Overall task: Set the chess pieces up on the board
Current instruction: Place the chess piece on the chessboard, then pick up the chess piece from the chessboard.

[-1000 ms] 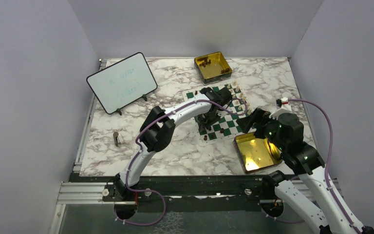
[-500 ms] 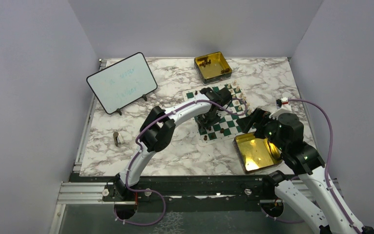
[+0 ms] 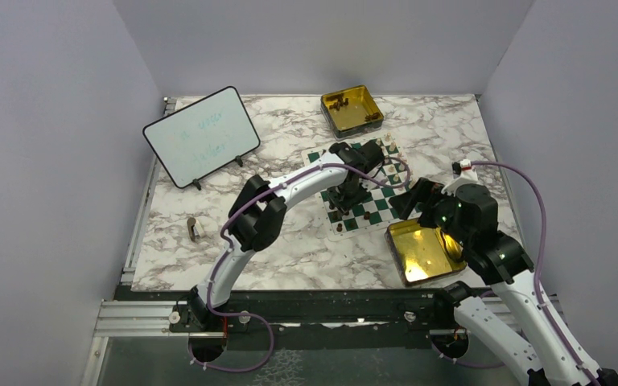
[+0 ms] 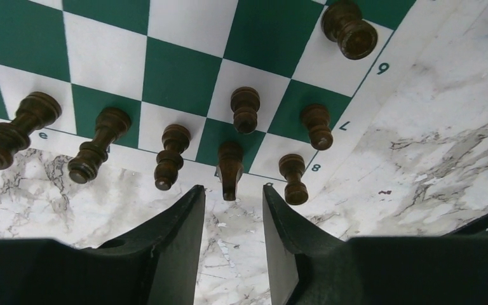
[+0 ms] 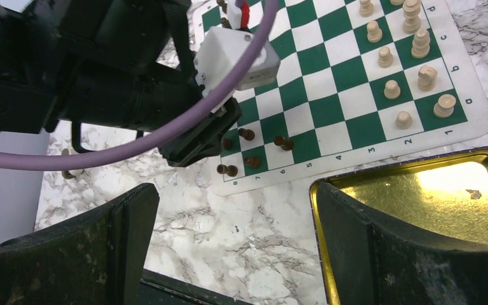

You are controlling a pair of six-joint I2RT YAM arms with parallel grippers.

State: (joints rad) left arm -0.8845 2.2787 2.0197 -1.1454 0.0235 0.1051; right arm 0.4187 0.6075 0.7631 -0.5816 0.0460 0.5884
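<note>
Compared against the two earlier top-camera frames:

- Right arm: the right gripper point(image 3: 405, 206) has stayed almost in place, close to the near-right corner of the board point(image 3: 372, 211). The white connector point(image 3: 459, 166) on its wrist moved slightly left, and the forearm behind it followed.
- Left arm: the left gripper point(image 3: 341, 199), over the near-left part of the board, has moved a little left, toward that edge. The elbow point(image 3: 258, 222), off the board's left side, shifted left as well.
- Purple cable point(image 3: 402, 178) of the left arm: its bend over the board's right side now sits slightly closer to the far edge.
- Most of the motion came in the last half second.
</note>
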